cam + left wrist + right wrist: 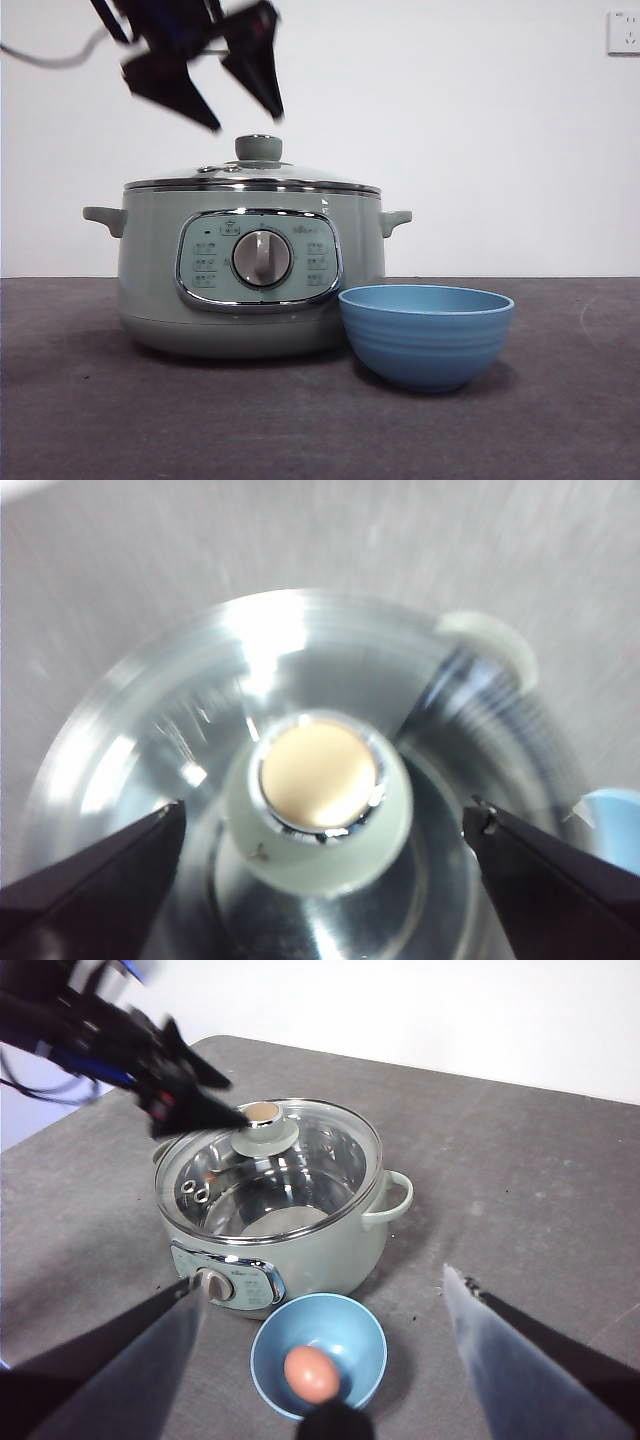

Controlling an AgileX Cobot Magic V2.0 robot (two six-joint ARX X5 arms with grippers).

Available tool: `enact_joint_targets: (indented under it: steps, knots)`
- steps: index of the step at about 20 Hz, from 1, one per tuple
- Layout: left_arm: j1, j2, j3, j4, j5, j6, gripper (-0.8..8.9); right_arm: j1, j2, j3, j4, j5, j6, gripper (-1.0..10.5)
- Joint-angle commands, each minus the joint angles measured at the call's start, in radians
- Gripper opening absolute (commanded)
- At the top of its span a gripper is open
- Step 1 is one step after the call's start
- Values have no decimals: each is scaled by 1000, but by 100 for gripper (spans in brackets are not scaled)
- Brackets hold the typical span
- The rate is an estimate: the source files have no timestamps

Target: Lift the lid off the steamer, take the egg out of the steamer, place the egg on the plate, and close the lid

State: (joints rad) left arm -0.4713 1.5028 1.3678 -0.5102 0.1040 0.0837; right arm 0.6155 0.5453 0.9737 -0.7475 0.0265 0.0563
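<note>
One steamer, one lid, one plate and one egg are in view, with two grippers. The steamer stands upright on the grey surface, its dial panel facing the front camera and its two side handles pointing out to either side. The lid sits level on the steamer's rim, its knob pointing straight up. The plate, a deep blue bowl, stands upright and open side up just beside the steamer, on the panel side and near one handle; from the front view the two look very close, and contact cannot be told. The egg lies inside the plate near its middle; it looks nearly round from above, so its long axis cannot be read.

The left gripper hovers just above the lid's knob, jaws spread wide and slanting down, tips above the knob without touching it. In the left wrist view the knob's tan top sits centred between the jaws. The right gripper hangs high and off to the side with its jaws wide apart, holding nothing.
</note>
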Motion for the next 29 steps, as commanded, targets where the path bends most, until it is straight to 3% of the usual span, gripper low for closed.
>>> enact_joint_targets:
  steps: [1,7,17,21,25,28,29]
  knots:
    - [2,-75,-5,-36,3,-9,472,1,-2,-6,-2,-2,7,410]
    - [0,-260,-5,-220,18,-10,471,1,3,-6,-79,-18,7,410]
    - [0,-483,-5,-556,193,-37,467,1,56,-6,-224,-241,7,409]
    - [0,-511,-5,-623,225,-37,457,1,83,-6,-246,-265,6,406]
    - [0,-512,-5,-666,224,-37,267,1,100,-6,-256,-265,7,366]
    - [0,-512,-5,-674,224,-35,0,1,105,-6,-273,-264,7,63]
    - [0,-512,-5,-674,224,-35,-15,1,107,-6,-277,-264,6,-28]
